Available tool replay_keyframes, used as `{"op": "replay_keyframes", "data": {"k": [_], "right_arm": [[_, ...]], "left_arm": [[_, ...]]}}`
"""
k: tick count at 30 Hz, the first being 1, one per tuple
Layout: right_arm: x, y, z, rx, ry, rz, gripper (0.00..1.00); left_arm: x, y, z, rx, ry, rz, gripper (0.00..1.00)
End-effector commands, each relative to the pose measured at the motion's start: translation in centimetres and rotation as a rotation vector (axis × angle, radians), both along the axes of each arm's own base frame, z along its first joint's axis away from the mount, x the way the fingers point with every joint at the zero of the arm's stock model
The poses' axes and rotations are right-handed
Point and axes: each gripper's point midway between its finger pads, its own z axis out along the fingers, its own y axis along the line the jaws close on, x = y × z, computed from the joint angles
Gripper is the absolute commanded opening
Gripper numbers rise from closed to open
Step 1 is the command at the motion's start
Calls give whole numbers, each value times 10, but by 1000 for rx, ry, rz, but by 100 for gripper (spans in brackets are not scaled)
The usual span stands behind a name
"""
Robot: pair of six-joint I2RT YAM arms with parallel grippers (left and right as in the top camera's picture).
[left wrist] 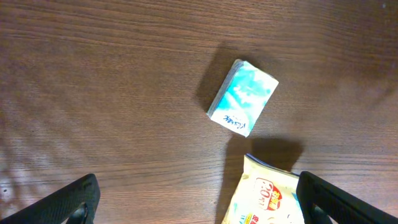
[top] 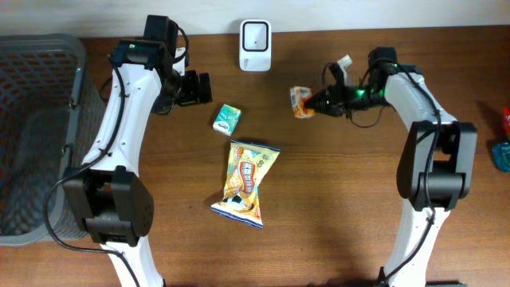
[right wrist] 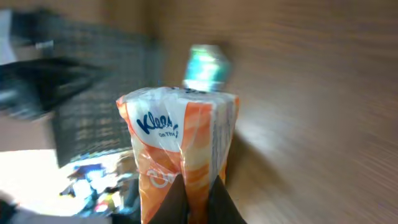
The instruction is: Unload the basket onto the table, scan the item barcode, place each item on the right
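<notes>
An orange-and-white Kleenex pack (top: 300,101) is pinched at its lower part by my right gripper (top: 314,104), shut on it and holding it off the table right of centre. In the right wrist view the pack (right wrist: 180,137) stands upright above the dark fingertips (right wrist: 219,200), gripper (right wrist: 198,190). The white barcode scanner (top: 255,34) stands at the back edge, left of the pack. My left gripper (top: 195,88) is open and empty at the back left; in its wrist view the gripper (left wrist: 199,205) hangs over bare wood beside a teal tissue pack (left wrist: 242,98).
A teal tissue pack (top: 227,119) and a yellow snack bag (top: 247,182) lie mid-table; the bag's top (left wrist: 267,199) sits by the left gripper's right finger. A grey mesh basket (top: 32,127) fills the left edge. Red and teal items (top: 502,139) lie at the right edge.
</notes>
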Motion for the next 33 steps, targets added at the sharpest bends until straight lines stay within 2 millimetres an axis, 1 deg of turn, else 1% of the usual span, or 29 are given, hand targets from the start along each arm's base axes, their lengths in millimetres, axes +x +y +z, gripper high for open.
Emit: {"op": "replay_keyframes", "data": {"k": [1, 2, 6, 9, 11, 13, 16, 21, 33], "right_arm": [[-3, 19, 54, 284, -163, 91, 4], [-4, 24, 63, 331, -188, 109, 4], [-6, 39, 64, 333, -224, 149, 4], [-11, 54, 64, 336, -242, 187, 4], [-13, 60, 64, 337, -248, 202, 4], [-16, 67, 65, 339, -244, 218, 4], [-18, 75, 65, 342, -208, 227, 4], [-9, 79, 70, 343, -208, 233, 4], [-5, 80, 67, 322, -238, 229, 4]], "left_arm": [[0, -2, 0, -10, 0, -4, 99], [0, -2, 0, -10, 0, -3, 99], [0, -2, 0, -10, 0, -3, 99], [0, -3, 0, -10, 0, -6, 99], [0, -3, 0, -10, 1, -6, 99], [0, 0, 0, -9, 1, 0, 99], [0, -2, 0, -10, 0, -4, 99], [0, -1, 0, -10, 0, -1, 99], [0, -2, 0, -10, 0, -3, 99]]}}
